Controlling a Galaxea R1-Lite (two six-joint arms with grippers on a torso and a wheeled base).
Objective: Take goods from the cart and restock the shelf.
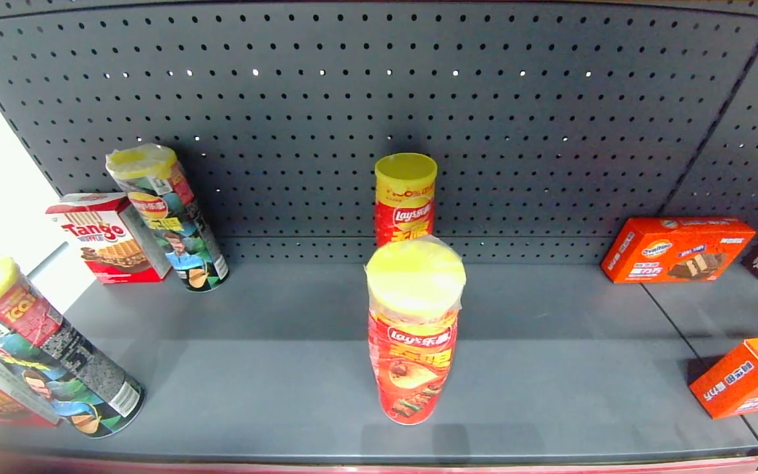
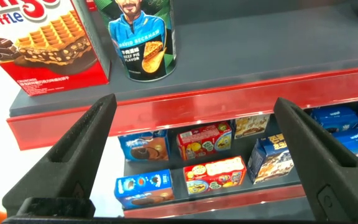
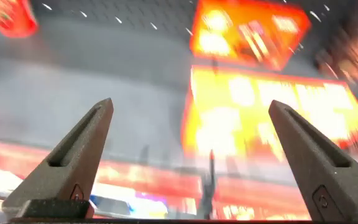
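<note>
Left gripper (image 2: 194, 102): we note jaws spread, nothing between them, level with the shelf edge (image 2: 55, 121), below a wafer box (image 2: 42, 43) and a green chip can (image 2: 143, 37). Right gripper (image 3: 191, 104): jaws spread, nothing held, facing a blurred orange box (image 3: 260, 118). On the shelf (image 1: 550, 368) we count a red chip can (image 1: 412, 342) centre-front, its twin (image 1: 405, 201) at 12 o'clock, and orange boxes (image 1: 678, 249) at 3 o'clock.

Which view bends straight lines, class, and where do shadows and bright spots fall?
Head view: the pegboard rows bow, a wide-lens effect; the rear chips can throws a shadow on it; light shines through some holes. Left wrist view: the shelf lip runs straight.
</note>
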